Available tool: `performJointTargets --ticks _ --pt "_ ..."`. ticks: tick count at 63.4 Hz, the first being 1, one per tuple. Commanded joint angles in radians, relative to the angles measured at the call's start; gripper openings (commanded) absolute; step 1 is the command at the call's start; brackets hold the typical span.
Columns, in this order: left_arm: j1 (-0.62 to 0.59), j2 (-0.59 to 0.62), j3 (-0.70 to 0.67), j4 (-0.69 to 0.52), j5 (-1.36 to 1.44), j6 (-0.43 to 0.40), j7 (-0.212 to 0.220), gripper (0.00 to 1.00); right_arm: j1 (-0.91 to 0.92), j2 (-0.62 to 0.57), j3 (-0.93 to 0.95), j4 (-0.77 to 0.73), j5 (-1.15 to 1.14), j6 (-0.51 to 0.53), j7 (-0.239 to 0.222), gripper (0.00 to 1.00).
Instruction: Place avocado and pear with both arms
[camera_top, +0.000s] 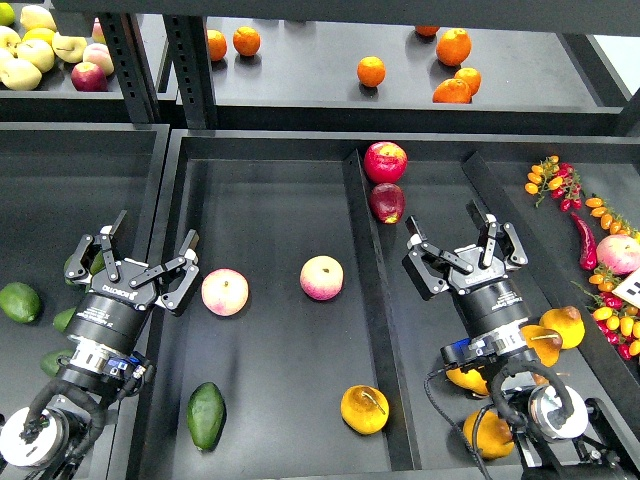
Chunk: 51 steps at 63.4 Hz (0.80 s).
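A dark-green avocado (206, 416) lies at the front left of the middle tray (270, 210). A yellow-orange pear (364, 409) with a thin stem lies at the front right of the same tray. My left gripper (148, 258) is open and empty, above and left of the avocado, just left of a peach (225, 292). My right gripper (462, 245) is open and empty over the right compartment, above and right of the pear.
A second peach (322, 277) lies mid-tray. Two red apples (385, 162) sit by the divider. More pears (562, 326) lie by my right arm, more avocados (19, 302) at the left. Oranges (371, 71) and apples sit on the back shelf; peppers and small fruit (600, 250) at right.
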Motion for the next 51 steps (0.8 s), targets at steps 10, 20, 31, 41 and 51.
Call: performJointTargets --ticks 10,20,31,41,51 --pt "0.009 0.0 0.004 0.0 0.0 0.0 0.006 1.0 -0.002 0.0 0.008 0.0 -0.001 0.003 -0.001 1.0" --pt "0.02 0.0 0.036 0.002 0.0 0.006 0.006 0.99 -0.002 0.0 0.022 0.002 0.001 0.007 0.001 1.0" --pt "0.012 0.0 0.047 0.0 0.0 0.002 0.017 0.99 -0.002 0.0 0.028 0.005 0.001 0.009 0.001 1.0" --pt "-0.044 0.0 0.051 0.003 0.009 0.011 0.02 1.0 -0.002 0.0 0.031 0.008 0.001 0.009 0.001 1.0" --pt "-0.147 0.034 0.065 0.003 0.009 0.049 0.02 0.99 -0.002 0.0 0.034 0.009 0.001 0.009 0.001 1.0"
